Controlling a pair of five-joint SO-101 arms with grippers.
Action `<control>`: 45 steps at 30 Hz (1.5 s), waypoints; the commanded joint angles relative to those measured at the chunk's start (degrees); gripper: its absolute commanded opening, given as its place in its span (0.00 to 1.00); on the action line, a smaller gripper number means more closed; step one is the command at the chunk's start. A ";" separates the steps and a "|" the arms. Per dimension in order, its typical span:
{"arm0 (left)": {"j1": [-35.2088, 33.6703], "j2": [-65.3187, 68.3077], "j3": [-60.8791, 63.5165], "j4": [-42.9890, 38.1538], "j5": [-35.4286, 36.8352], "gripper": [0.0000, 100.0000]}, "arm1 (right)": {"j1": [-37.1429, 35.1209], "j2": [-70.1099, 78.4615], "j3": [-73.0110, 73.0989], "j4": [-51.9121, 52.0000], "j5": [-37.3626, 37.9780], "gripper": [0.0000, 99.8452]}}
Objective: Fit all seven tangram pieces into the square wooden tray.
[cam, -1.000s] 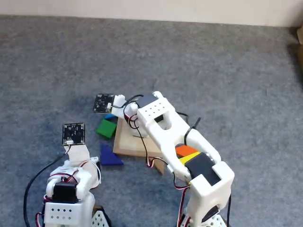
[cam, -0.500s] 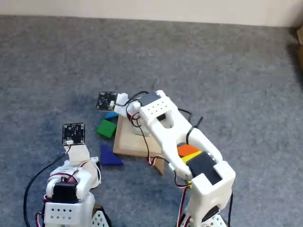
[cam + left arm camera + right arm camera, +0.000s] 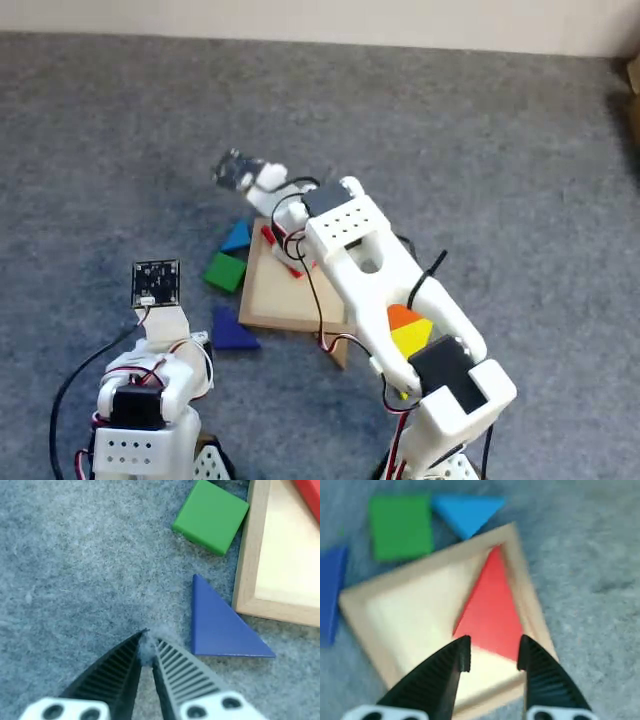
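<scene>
Two white robot arms are seen from above on a grey carpet (image 3: 480, 150), both based at its near edge. At the near left corner of the carpet the left arm is folded low. The left gripper (image 3: 150, 639) is pointed down at bare carpet, with its two ribbed fingers drawn together at the tips and nothing held between them.

Just to the right of that gripper a dark blue triangle (image 3: 220, 625) lies flat on the carpet, just beside the near left corner of the square wooden tray (image 3: 275, 300). Whether it touches the rim cannot be told. Farther from the arms, a green square (image 3: 224, 271) lies just beside the tray's left rim. A light blue triangle (image 3: 238, 238) lies beyond it, by the tray's far left corner.

The tray rests flat on the carpet, turned slightly askew. Inside it a red triangle (image 3: 492, 615) lies against one rim, with its tip set into the corner nearest the light blue triangle. The rest of the tray floor in view is bare wood.

The right arm is stretched over the tray from the near edge. The right gripper (image 3: 493, 642) is held above the red triangle with its fingers apart and nothing between them.

To the right of the tray, an orange piece (image 3: 402, 316) and a yellow piece (image 3: 412, 338) lie touching each other, partly hidden by the right arm.
</scene>
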 commanded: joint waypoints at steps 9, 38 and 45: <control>-0.48 -0.57 1.19 0.26 -0.09 0.00 | -1.19 5.93 3.82 -14.02 -15.91 0.13; -0.48 -0.57 1.19 0.26 -0.09 0.00 | 7.87 -9.19 -0.92 2.86 -20.66 0.13; -0.48 -0.57 1.19 0.26 -0.09 0.00 | 14.46 -15.52 2.15 10.59 -37.36 0.13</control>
